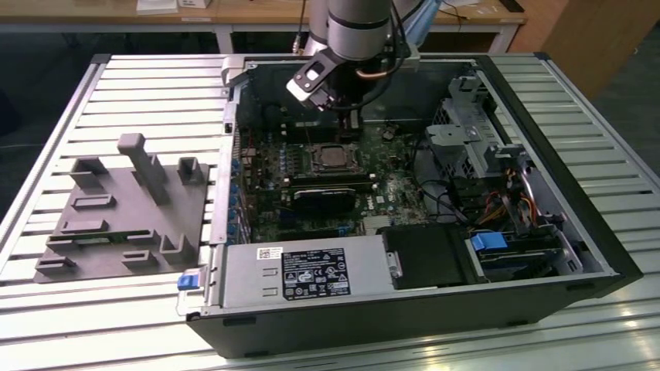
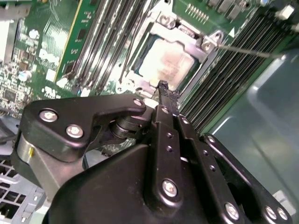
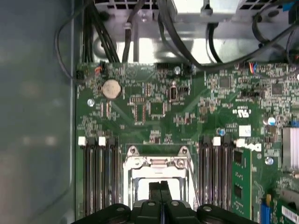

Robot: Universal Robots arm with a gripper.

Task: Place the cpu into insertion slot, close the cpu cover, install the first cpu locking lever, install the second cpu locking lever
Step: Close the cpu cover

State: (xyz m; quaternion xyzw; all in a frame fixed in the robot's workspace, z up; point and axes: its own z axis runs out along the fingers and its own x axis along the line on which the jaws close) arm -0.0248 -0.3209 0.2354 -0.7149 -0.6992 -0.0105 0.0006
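One gripper (image 2: 162,86) works inside the open computer case (image 1: 413,328) on the slatted worktop (image 1: 124,85). Landmark for all places: the insertion slot (image 1: 332,157), mid-board.

- Cpu (image 2: 166,63): seated in the insertion slot, its pale metal top lying flat and square to the rim.
- Cpu cover (image 2: 202,49): down over the slot, framing the chip. It reads as closed.
- Thin wire rod (image 2: 247,50): leaves one corner of the slot, long axis running out across the neighbouring memory slots (image 2: 224,81). Probably a locking lever. It looks free of the slot's rim rather than tucked under a catch, but I can't be sure.
- Gripper: fingers pressed flat against each other into one narrow blade, with nothing held between them. The blade points down at the slot. In both wrist views its tip hangs over the slot's near edge, just beside the chip. I can't tell whether it touches metal.
- Exterior view: the gripper stands just above the slot, on the side away from the power supply box (image 1: 299,270).
- Grey fixture block (image 1: 124,209): outside the case, well apart from the slot.

Judgement: chip and cover look settled, and the work now stands at the levers.
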